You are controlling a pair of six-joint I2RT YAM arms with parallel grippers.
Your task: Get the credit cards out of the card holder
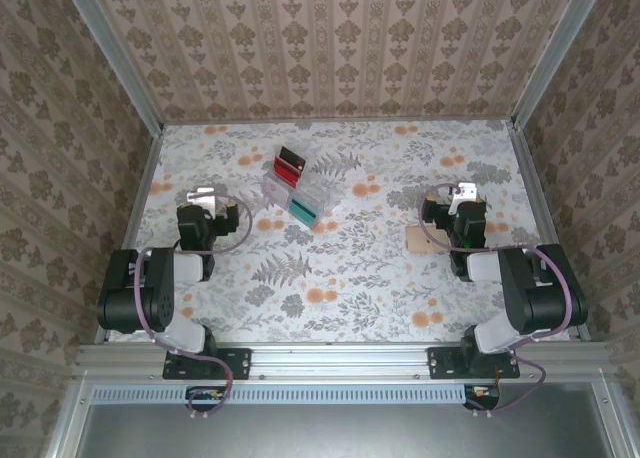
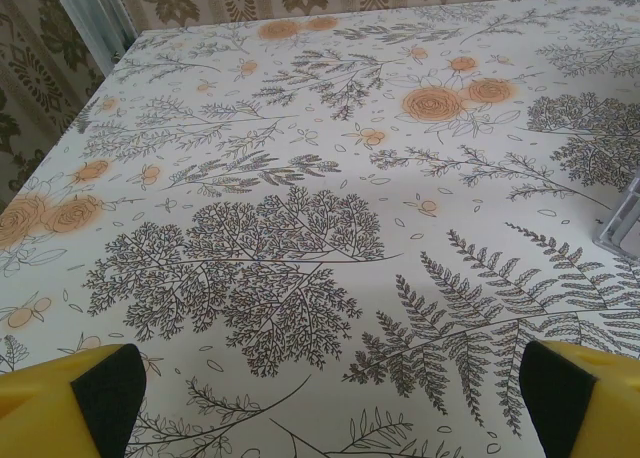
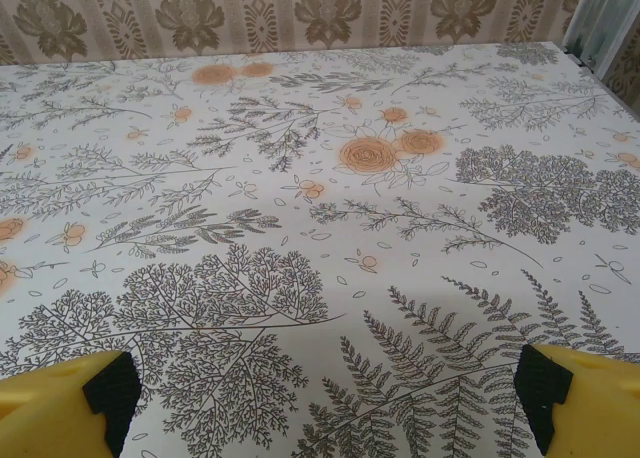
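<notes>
Card holder inside table edges | left end effector released | right end effector released

Matt printed table cover, clear glossy plastic stand, tan leather-ish card holder, brushed alu frame.

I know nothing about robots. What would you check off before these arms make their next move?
1. Left gripper open and empty: ok.
2. Right gripper open and empty: ok.
3. Card holder found, lying flat on the table: ok.
4. Right gripper pointed at the card holder: not ok, the holder lies nearer the robot than the gripper does.
5. Credit cards inside it: cannot tell.
6. Clear stand apart from the card holder: ok.
</notes>
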